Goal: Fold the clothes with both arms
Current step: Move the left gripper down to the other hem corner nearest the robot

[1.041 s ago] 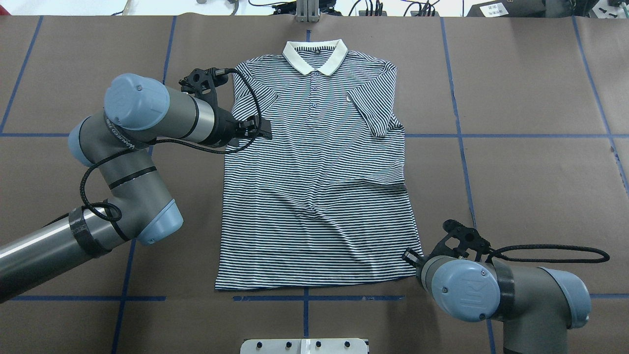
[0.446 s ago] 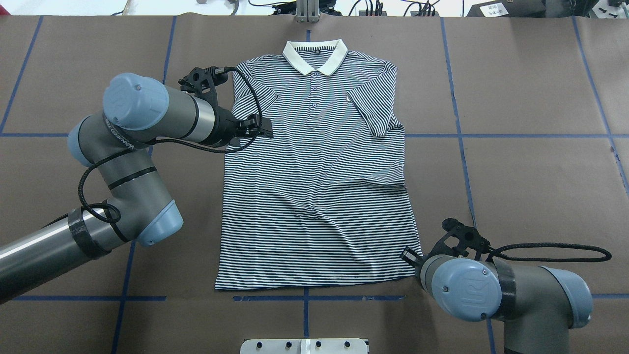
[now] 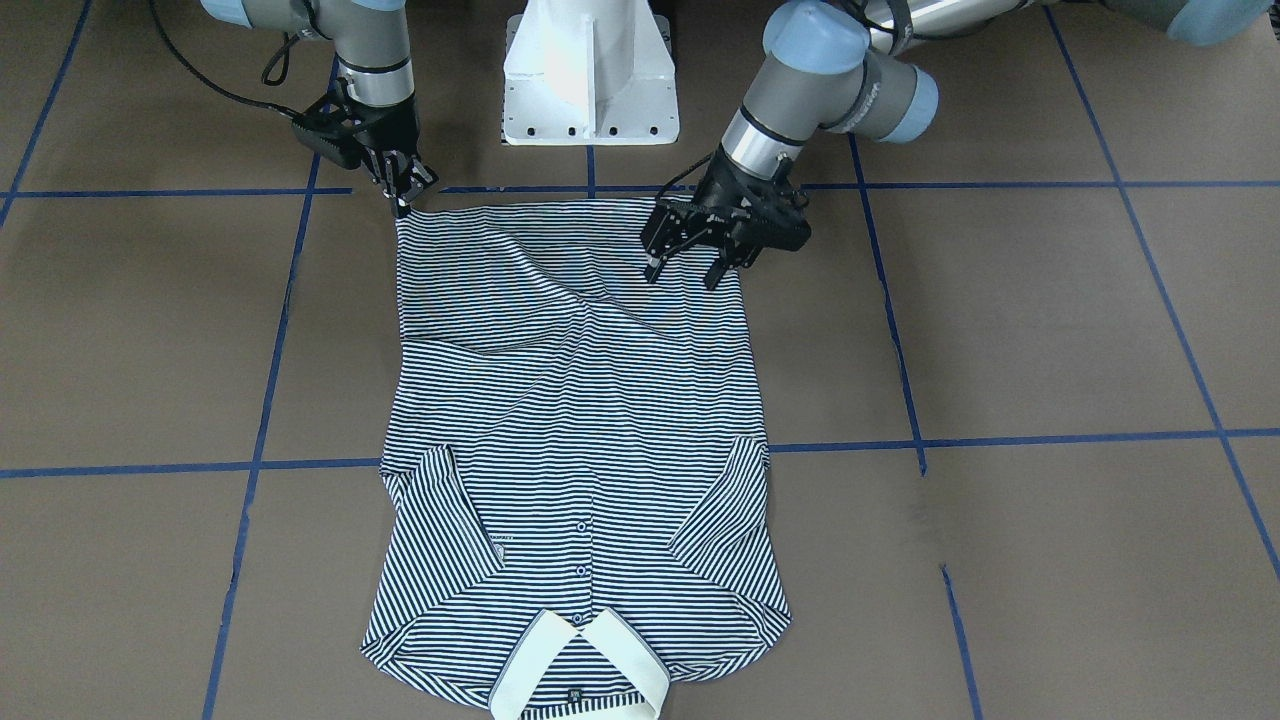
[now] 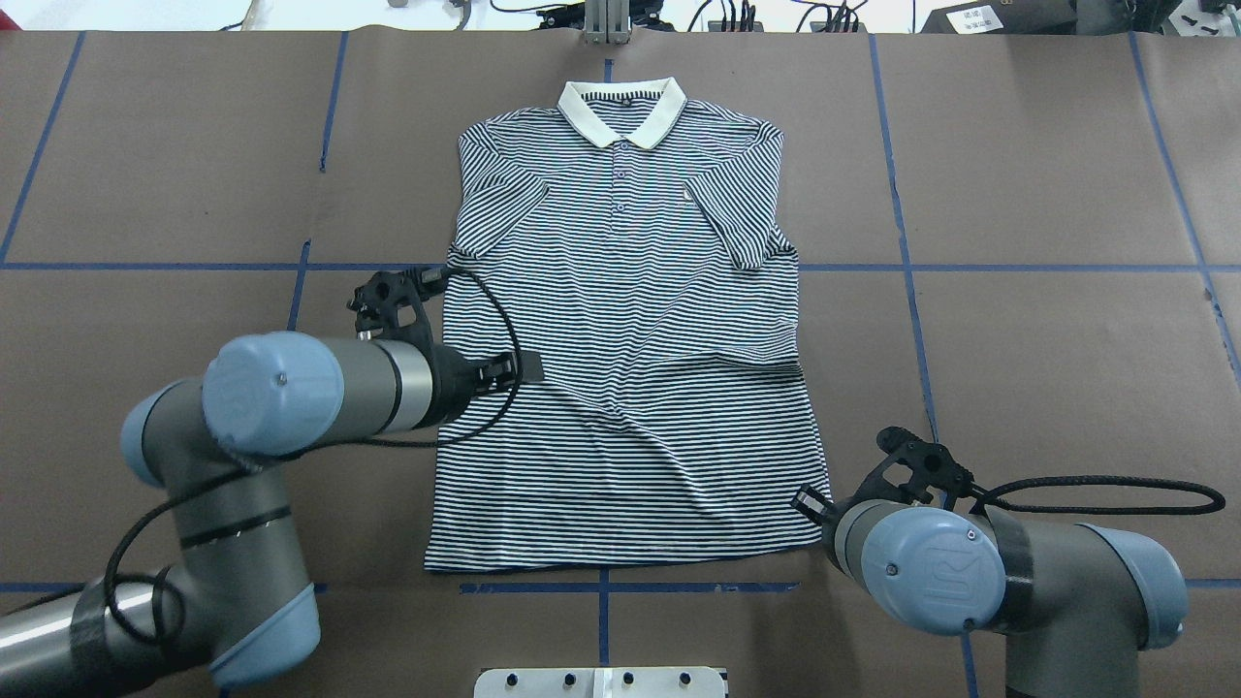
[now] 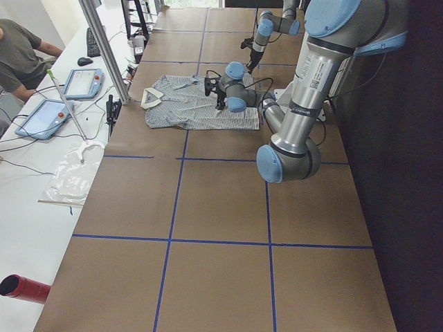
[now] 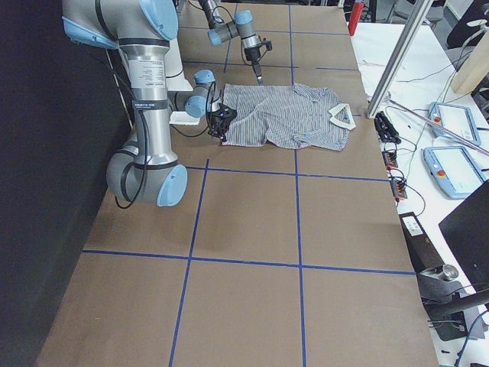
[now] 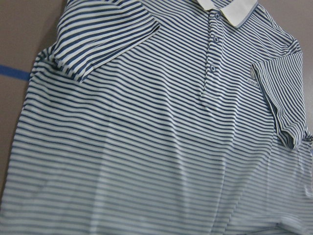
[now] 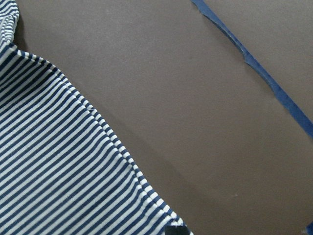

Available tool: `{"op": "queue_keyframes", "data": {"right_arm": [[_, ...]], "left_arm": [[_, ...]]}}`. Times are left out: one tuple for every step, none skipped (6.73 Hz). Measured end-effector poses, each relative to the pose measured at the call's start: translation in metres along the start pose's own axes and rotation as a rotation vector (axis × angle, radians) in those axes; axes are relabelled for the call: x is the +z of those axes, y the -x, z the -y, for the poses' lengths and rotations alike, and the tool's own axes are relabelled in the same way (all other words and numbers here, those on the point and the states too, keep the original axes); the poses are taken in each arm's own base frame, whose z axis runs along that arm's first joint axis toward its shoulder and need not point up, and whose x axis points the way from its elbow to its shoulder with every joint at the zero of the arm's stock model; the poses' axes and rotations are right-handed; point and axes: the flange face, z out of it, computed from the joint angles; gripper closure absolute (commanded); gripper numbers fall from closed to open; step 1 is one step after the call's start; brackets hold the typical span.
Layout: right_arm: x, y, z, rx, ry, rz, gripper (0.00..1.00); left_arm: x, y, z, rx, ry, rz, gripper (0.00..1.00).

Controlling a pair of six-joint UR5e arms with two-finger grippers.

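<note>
The striped polo shirt (image 4: 630,339) lies flat on the brown table, its cream collar (image 4: 621,111) at the far side and both sleeves folded inward. My left gripper (image 3: 683,272) is open and hovers over the shirt's lower left part, near its side edge; in the overhead view it (image 4: 514,368) points toward the shirt's middle. My right gripper (image 3: 401,200) sits at the hem's right corner with its fingers together on the cloth. The right wrist view shows that hem corner (image 8: 146,196). The left wrist view shows the shirt's chest (image 7: 171,122).
The white pedestal base (image 3: 590,70) stands at the near table edge behind the hem. Blue tape lines (image 4: 970,268) cross the brown table cover. A metal post (image 4: 606,24) rises beyond the collar. An operator (image 5: 21,59) and tablets (image 5: 82,83) are past the far edge.
My left arm has pulled back from the shirt's left sleeve toward the hem, along the shirt's left side. The right arm has hardly moved.
</note>
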Motion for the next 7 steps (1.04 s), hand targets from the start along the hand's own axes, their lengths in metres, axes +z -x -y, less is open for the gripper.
{"op": "queue_keyframes", "data": {"right_arm": [[-0.003, 0.000, 0.000, -0.001, 0.002, 0.004, 1.00], [-0.003, 0.000, 0.000, -0.002, 0.003, 0.004, 1.00], [-0.003, -0.001, 0.000, -0.003, 0.002, 0.004, 1.00], [-0.003, -0.001, 0.000, -0.004, 0.002, 0.004, 1.00], [-0.003, -0.001, -0.001, -0.005, 0.003, 0.004, 1.00], [-0.003, -0.001, -0.001, -0.006, 0.003, 0.004, 1.00], [-0.003, -0.001, -0.001, -0.006, 0.003, 0.004, 1.00]], "left_arm": [[-0.007, 0.032, -0.035, 0.012, 0.015, 0.058, 0.13], [-0.007, 0.055, -0.058, 0.013, 0.036, 0.113, 0.16], [-0.004, 0.065, -0.073, 0.016, 0.054, 0.155, 0.17], [-0.001, 0.069, -0.086, 0.016, 0.071, 0.174, 0.19], [0.000, 0.069, -0.096, 0.012, 0.086, 0.180, 0.26], [0.001, 0.069, -0.105, 0.012, 0.099, 0.183, 0.41], [0.001, 0.068, -0.111, 0.014, 0.110, 0.183, 0.60]]}}
